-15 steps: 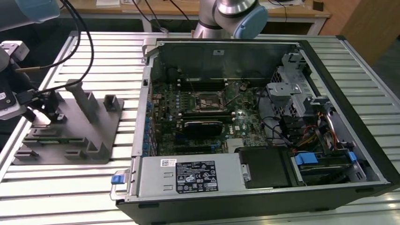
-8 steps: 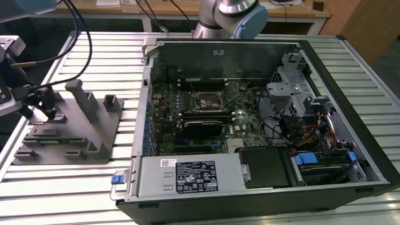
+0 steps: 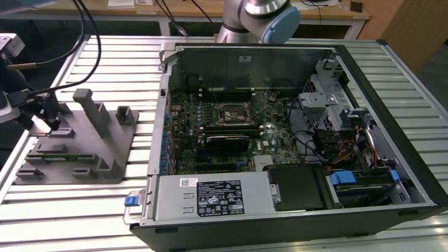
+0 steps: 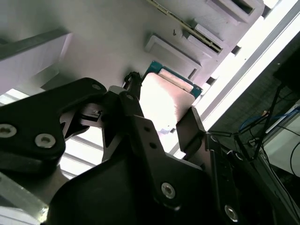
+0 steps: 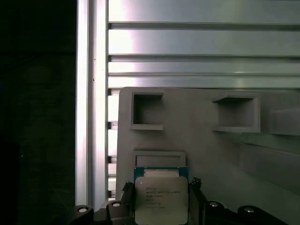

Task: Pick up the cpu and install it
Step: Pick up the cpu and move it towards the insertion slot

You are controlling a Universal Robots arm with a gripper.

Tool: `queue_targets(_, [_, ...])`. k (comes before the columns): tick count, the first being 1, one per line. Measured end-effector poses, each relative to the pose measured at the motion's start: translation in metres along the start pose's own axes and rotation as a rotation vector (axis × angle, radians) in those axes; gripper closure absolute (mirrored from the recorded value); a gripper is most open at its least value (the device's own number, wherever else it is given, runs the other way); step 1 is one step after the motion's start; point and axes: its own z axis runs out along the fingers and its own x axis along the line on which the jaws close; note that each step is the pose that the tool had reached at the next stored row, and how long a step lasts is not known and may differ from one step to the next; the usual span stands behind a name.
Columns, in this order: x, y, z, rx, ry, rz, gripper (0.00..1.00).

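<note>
The cpu (image 5: 161, 199) is a flat square chip with a pale metal top and a green rim; in the second wrist view the cpu (image 4: 165, 98) looks bright and washed out. My gripper (image 5: 161, 192) is shut on it, with a black finger against each of two opposite edges, and my gripper (image 4: 161, 117) holds it just over the grey plastic fixture (image 5: 211, 154). In the exterior view my gripper (image 3: 49, 125) hangs at the left end of the fixture (image 3: 91, 152), far from the open computer case (image 3: 280, 131). The motherboard's socket (image 3: 231, 113) lies bare inside the case.
Upright posts (image 3: 84, 105) rise from the fixture beside my gripper. The fixture and the case rest on a slatted metal table (image 3: 70, 210). Cables (image 3: 91, 42) hang over the table's left side. The arm's base (image 3: 255, 18) stands behind the case. Drive bays and wires crowd the case's right side (image 3: 350, 136).
</note>
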Motion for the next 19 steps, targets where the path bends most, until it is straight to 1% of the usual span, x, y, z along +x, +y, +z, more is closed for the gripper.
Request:
queue_targets(11, [-0.0006,0.0009,-0.0219,-0.0016,-0.0010,0.000,0.46])
queue_targets(12, [-0.0008,0.0011,-0.0277,-0.0018,-0.0016,0.000,0.46])
queue_targets(19, [-0.0011,0.0015,-0.0369,-0.0017,-0.0019,0.000,0.46])
